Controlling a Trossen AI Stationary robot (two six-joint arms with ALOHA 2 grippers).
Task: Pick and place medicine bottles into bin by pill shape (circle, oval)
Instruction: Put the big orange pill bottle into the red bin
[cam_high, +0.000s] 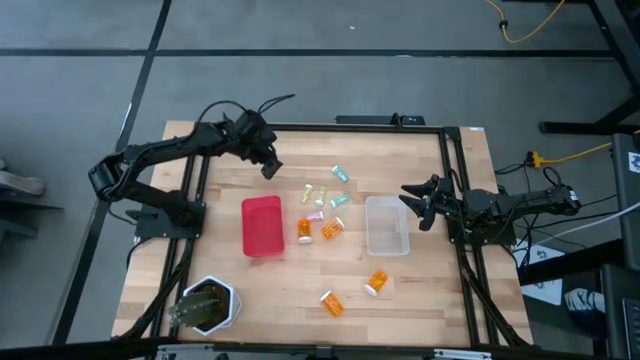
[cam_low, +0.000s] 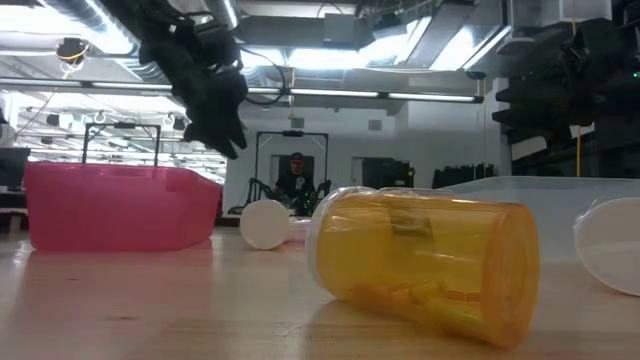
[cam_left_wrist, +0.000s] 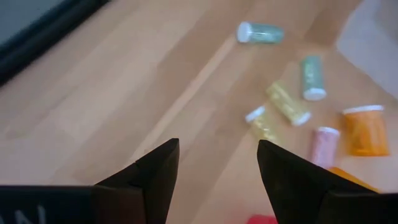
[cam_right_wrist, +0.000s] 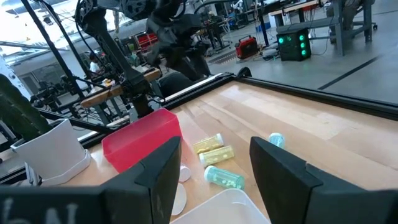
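Observation:
Several small bottles lie on their sides on the wooden table: teal ones (cam_high: 339, 174), yellow-green ones (cam_high: 309, 191) and a pink one (cam_high: 315, 215) in the middle, orange ones (cam_high: 331, 229) beside them, and two more orange ones (cam_high: 377, 283) near the front. My left gripper (cam_high: 270, 165) hangs open and empty above the table's far left part, left of the bottles (cam_left_wrist: 287, 103). My right gripper (cam_high: 418, 205) is open and empty at the right, just past the clear bin (cam_high: 386, 225).
A red bin (cam_high: 262, 226) stands left of the bottles, the clear bin on their right. A white hexagonal pot (cam_high: 208, 305) with dark contents stands at the front left. A black frame (cam_high: 452, 160) runs around the table.

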